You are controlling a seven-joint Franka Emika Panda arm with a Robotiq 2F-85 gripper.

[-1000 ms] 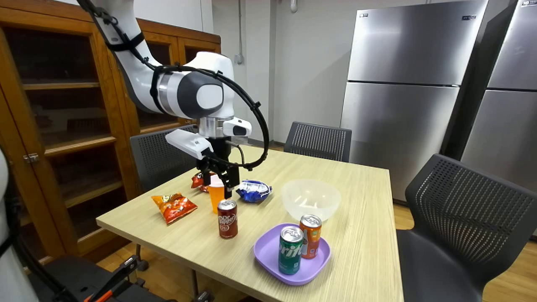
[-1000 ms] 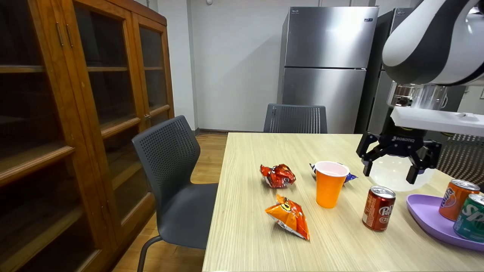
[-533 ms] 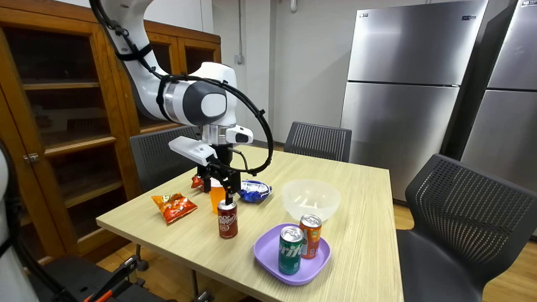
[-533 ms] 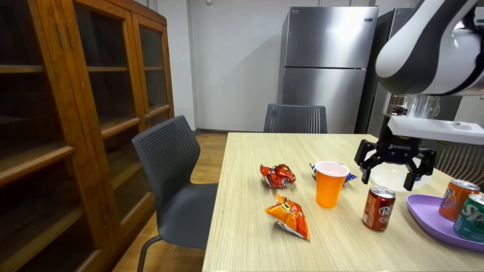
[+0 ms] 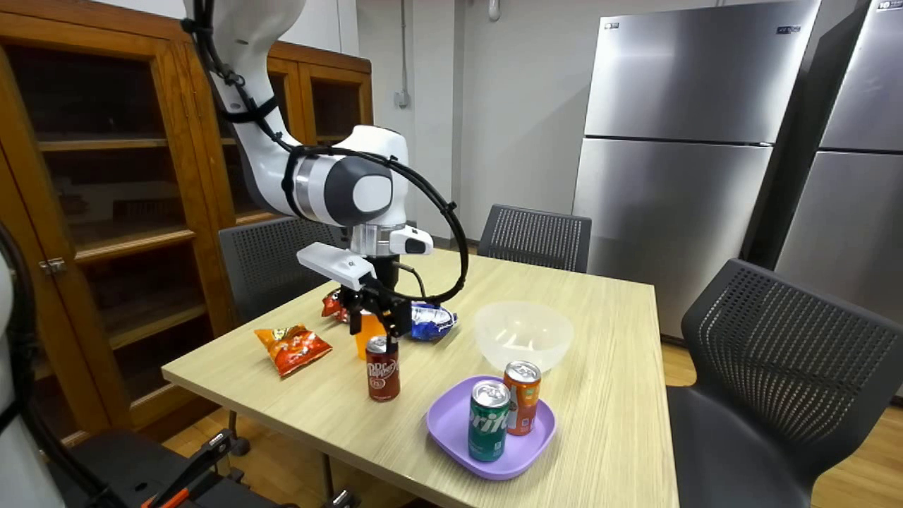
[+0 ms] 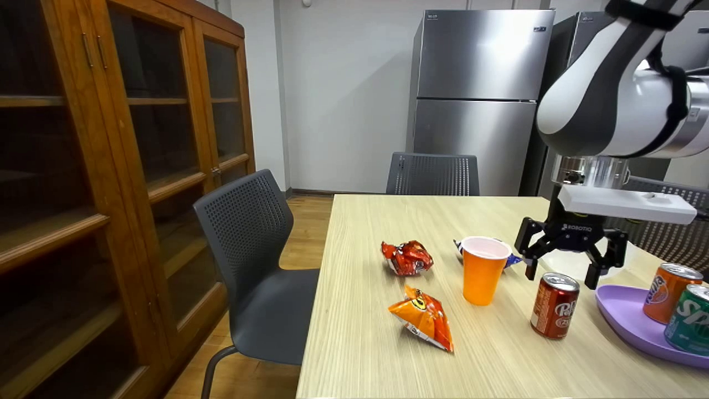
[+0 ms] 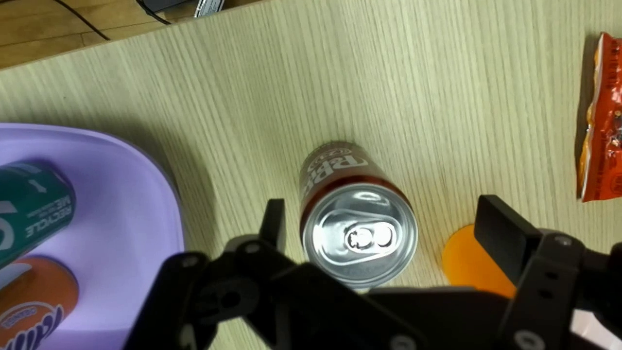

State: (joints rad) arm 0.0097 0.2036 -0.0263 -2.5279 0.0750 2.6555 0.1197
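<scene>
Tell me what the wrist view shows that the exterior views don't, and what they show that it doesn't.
Only the wrist view: readable "RECYCLE ME" lettering on the Sprite can.
Only the exterior views: the frosted bowl, blue packet, crumpled red packet, wooden cabinet and steel refrigerators.
Shared: the table, the Dr Pepper can standing on it, orange cup, orange-and-red packet, purple plate bearing the Sprite can and an orange can, plus the open gripper, which holds nothing.

On a pale table (image 5: 600, 317): soda can (image 5: 383, 375), cup (image 6: 481, 277), bowl (image 5: 523, 335), purple tray (image 5: 450, 427), snack packets (image 6: 425, 320).
</scene>
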